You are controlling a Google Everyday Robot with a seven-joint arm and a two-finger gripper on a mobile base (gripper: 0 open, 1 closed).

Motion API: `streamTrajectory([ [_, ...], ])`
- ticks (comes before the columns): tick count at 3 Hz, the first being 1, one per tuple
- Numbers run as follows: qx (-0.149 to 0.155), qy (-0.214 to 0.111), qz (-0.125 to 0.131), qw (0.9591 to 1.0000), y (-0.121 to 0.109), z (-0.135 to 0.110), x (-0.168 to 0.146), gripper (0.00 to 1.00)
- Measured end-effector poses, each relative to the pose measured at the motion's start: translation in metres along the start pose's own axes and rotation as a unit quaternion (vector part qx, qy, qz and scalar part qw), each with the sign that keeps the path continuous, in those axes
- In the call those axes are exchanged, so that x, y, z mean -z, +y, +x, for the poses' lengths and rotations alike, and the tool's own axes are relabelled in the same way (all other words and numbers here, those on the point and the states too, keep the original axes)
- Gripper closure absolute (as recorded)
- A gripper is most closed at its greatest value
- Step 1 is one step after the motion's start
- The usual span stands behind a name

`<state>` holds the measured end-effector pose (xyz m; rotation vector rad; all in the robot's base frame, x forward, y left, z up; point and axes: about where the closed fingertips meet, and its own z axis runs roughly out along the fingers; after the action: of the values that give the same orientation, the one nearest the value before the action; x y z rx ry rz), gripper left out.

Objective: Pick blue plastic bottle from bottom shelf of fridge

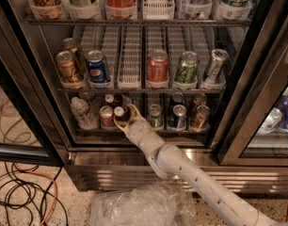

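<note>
Low in the open fridge, on the bottom shelf, the blue plastic bottle stands at three o'clock from a clear water bottle, framed by the released pincer, cans farther right.

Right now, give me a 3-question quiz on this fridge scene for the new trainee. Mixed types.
1. True or false: the gripper is at the bottom shelf of the fridge, right by the blue plastic bottle.
2. The bottle's cap is: A red, B white, C green.
3. What lies on the floor under the arm?
Key: 1 true; 2 B; 3 crumpled clear plastic.
</note>
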<state>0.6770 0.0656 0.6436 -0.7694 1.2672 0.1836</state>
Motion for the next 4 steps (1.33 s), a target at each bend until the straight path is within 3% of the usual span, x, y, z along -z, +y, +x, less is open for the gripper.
streamTrajectory([
  [1,0.005,-0.013,0.011,0.9999,-0.005,-0.013,0.005,1.00],
  [2,0.036,-0.051,0.052,0.9967,-0.018,-0.050,0.029,1.00],
  [3,0.079,-0.100,0.103,0.9864,-0.029,-0.104,0.063,1.00],
  [4,0.096,-0.125,0.134,0.9783,-0.032,-0.136,0.097,1.00],
])
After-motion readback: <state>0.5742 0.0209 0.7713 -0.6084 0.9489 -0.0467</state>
